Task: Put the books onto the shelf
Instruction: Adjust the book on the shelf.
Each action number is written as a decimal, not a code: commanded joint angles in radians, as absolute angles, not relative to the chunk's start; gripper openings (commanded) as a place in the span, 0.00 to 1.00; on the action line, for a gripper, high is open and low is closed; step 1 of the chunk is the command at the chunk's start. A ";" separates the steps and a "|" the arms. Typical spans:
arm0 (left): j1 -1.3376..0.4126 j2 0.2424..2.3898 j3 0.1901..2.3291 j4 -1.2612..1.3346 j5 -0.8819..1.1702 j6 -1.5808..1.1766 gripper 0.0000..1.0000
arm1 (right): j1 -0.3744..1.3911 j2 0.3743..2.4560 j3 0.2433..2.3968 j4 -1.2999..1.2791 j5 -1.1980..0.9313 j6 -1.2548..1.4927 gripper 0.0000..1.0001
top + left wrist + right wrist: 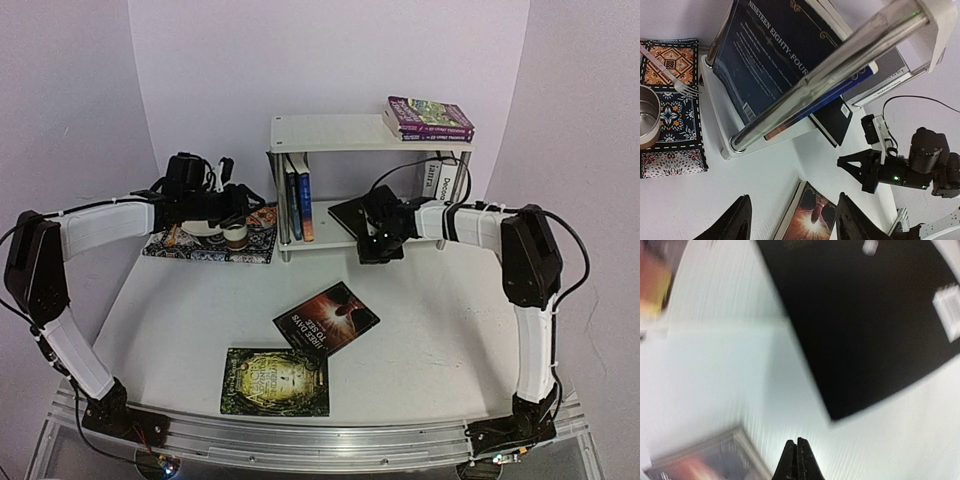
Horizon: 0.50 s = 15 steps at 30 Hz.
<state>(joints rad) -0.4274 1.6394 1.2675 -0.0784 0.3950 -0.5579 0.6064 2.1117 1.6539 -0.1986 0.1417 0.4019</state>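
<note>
A white table (430, 330) stands against lilac walls. The right gripper (797, 460) is clenched on nothing, with a black book (865, 315) flat on the shelf's (340, 132) lower tier just ahead of it. The left gripper (795, 196) is released and empty. Blue books (775, 60) stand upright on the shelf ahead of it, and a red book (807, 215) lies on the table in front of the shelf.

I work in a lab booth: bare pale walls (330, 50) fill the upper frame, and my arms (535, 350) bolt to an aluminium rail (320, 445) along the bottom, by a white table (440, 340).
</note>
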 commanded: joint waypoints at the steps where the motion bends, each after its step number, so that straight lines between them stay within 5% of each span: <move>1: -0.476 1.649 1.265 -0.039 0.318 -0.418 0.60 | 0.612 1.956 1.567 -0.285 0.132 0.381 0.00; 6: -0.486 1.655 1.271 -0.012 0.314 -0.383 0.62 | 0.610 1.845 1.525 -0.284 0.090 0.331 0.06; 9: -0.488 1.660 1.275 -0.004 0.322 -0.387 0.64 | 0.590 1.836 1.508 -0.285 0.098 0.351 0.66; 15: -0.488 1.638 1.245 0.032 0.288 -0.426 0.67 | 0.536 1.801 1.365 -0.065 0.011 0.675 0.95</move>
<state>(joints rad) -0.4900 1.6585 1.2598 -0.0422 0.3187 -0.4194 0.5564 1.8275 1.4723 -0.1967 0.0555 0.4591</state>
